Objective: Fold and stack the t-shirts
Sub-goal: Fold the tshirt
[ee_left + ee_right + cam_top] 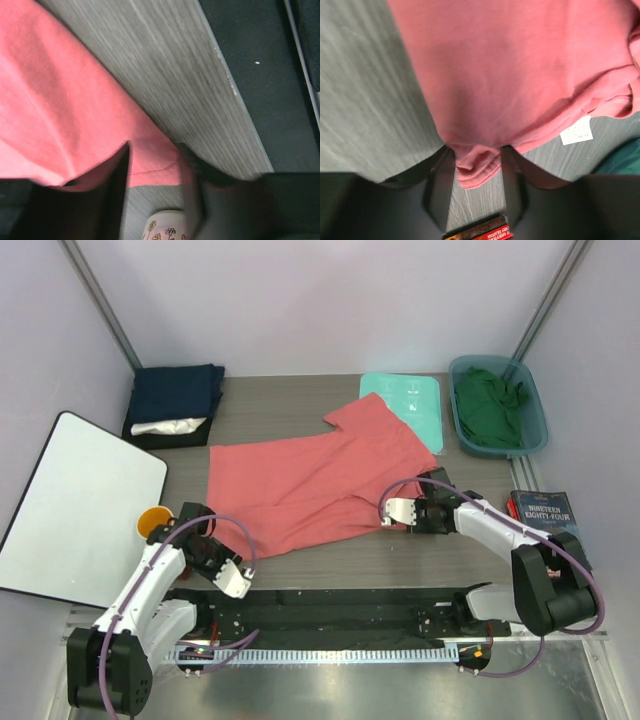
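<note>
Coral-red t-shirt (300, 490) long axis left-right, collar right, left gripper (155, 175) closing on hem and right gripper (476, 167) closing on sleeve

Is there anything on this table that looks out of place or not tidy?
Yes. The dark green shirt lies crumpled in the blue bin, unfolded. A yellow cup and a paperback book sit at the table's sides, unrelated to laundry. The coral shirt lies spread askew.
</note>
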Motion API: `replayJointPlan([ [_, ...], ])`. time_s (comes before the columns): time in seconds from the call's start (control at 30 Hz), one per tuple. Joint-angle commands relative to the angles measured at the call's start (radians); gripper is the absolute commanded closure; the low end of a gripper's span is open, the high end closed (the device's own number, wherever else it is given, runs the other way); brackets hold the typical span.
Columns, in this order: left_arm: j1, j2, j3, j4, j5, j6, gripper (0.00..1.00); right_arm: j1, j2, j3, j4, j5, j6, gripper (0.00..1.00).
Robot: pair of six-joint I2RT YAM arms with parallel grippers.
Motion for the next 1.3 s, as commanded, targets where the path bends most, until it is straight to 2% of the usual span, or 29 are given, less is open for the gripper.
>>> replayJointPlan([
  [0.0,0.007,0.001,-0.011,-0.037,0.022,0.042,0.71,0.0,0.042,0.022,0.064,0.012,0.036,0.6],
  [0.03,0.007,0.001,-0.012,-0.039,0.015,0.042,0.91,0.0,0.043,0.024,0.062,0.017,0.033,0.64],
  [0.07,0.007,0.006,-0.014,-0.039,0.008,0.042,1.0,0.0,0.043,0.024,0.062,0.02,0.03,0.69],
  [0.17,0.007,0.015,-0.029,-0.042,-0.012,0.04,1.0,-0.003,0.045,0.024,0.064,0.04,0.019,0.78],
  [0.27,0.007,0.031,-0.032,-0.047,-0.019,0.034,1.0,-0.011,0.042,0.025,0.059,0.055,-0.001,0.83],
  [0.47,0.007,0.057,-0.006,-0.079,-0.056,0.025,1.0,-0.038,-0.013,0.033,-0.014,0.064,-0.117,0.87],
  [0.63,0.007,0.089,0.006,-0.082,-0.084,0.025,1.0,-0.092,-0.032,0.056,-0.093,0.054,-0.217,0.87],
  [0.83,0.007,0.126,0.035,-0.125,-0.104,0.043,1.0,-0.109,0.011,0.103,-0.156,0.048,-0.245,0.87],
  [0.93,0.005,0.135,0.047,-0.143,-0.096,0.043,1.0,-0.109,0.014,0.108,-0.169,0.04,-0.251,0.81],
  [1.0,0.007,0.123,0.058,-0.154,-0.084,0.031,1.0,-0.111,0.014,0.11,-0.186,0.046,-0.259,0.71],
  [1.03,0.007,0.115,0.064,-0.163,-0.076,0.023,0.88,-0.111,0.013,0.114,-0.214,0.046,-0.263,0.68],
  [1.1,0.007,0.081,0.093,-0.168,-0.05,-0.004,0.59,-0.109,0.002,0.137,-0.255,0.035,-0.256,0.61],
  [1.23,0.005,0.026,0.231,-0.175,0.04,-0.07,0.55,-0.109,-0.013,0.253,-0.278,-0.034,-0.184,0.57],
  [1.27,0.007,0.02,0.257,-0.171,0.078,-0.082,0.53,-0.109,-0.009,0.283,-0.278,-0.099,-0.167,0.57],
])
